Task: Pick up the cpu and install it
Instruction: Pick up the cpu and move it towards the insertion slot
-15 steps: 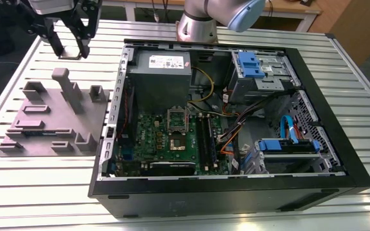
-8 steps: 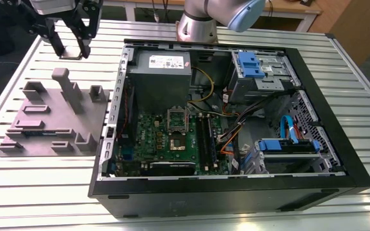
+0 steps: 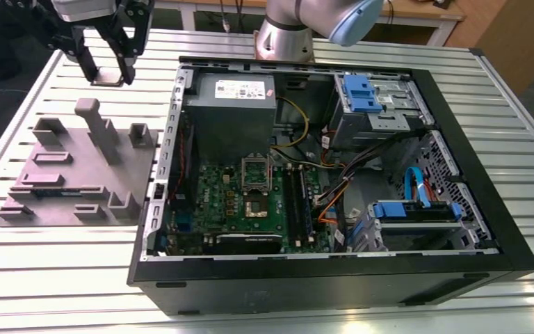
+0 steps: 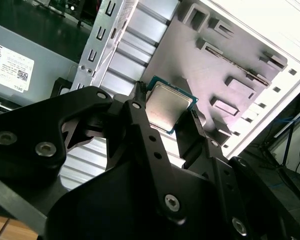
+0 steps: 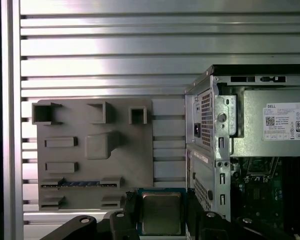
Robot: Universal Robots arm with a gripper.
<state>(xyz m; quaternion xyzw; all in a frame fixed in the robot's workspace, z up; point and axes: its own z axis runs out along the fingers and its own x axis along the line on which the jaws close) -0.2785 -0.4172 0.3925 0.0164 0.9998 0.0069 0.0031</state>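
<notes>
In the upper left of the exterior view, the gripper (image 3: 108,69) pinches the cpu (image 4: 166,109) between its black fingers (image 4: 145,135). The cpu is a small square chip with a dull silver lid and a thin blue-green edge. Below it, a grey fixture tray (image 3: 72,174) lies on the slatted metal table (image 3: 26,278). The open computer case (image 3: 341,278) sits mid-frame.

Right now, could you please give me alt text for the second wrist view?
The gripper holds the square cpu between its black fingers, silver top showing, with the slatted metal table and a grey fixture tray behind it.
</notes>
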